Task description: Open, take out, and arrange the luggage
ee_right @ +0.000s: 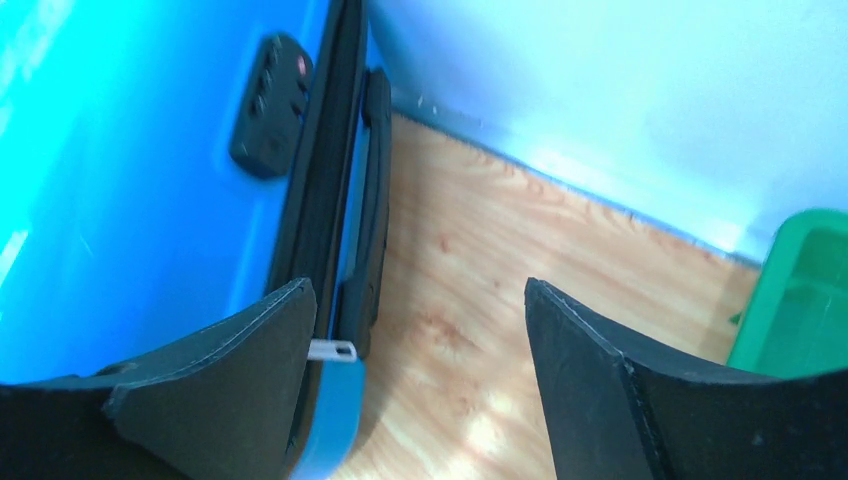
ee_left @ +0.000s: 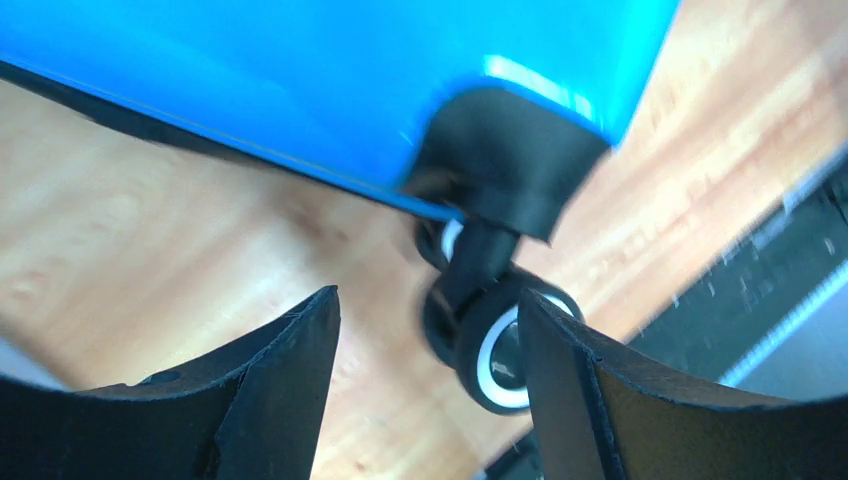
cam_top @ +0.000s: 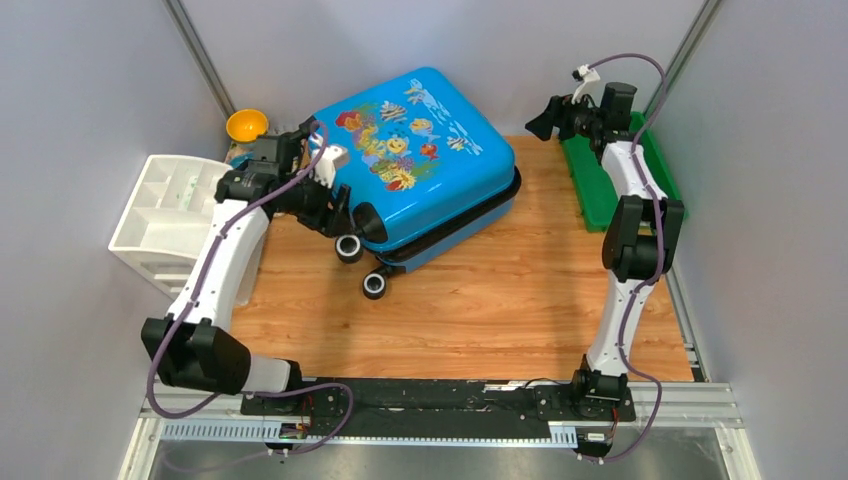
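The luggage [cam_top: 420, 150] is a glossy blue suitcase with a fish print, lying flat at the back of the wooden table with its black wheels [cam_top: 349, 248] toward me. My left gripper [cam_top: 342, 215] is open at the wheel corner. In the left wrist view a white-rimmed wheel [ee_left: 500, 350] sits just beyond the gripper [ee_left: 430, 310], close to the right finger, under the blue shell [ee_left: 300, 80]. My right gripper [cam_top: 535, 122] is open off the case's far right corner. In the right wrist view that gripper [ee_right: 420, 290] has bare wood between its fingers, and a silver zip pull [ee_right: 333, 350] shows beside the left finger.
A white compartmented organiser [cam_top: 165, 215] stands at the left edge with an orange bowl [cam_top: 246, 125] behind it. A green tray [cam_top: 600, 185] lies along the right wall, also seen in the right wrist view [ee_right: 800, 300]. A black lock [ee_right: 270, 105] sits on the case's side.
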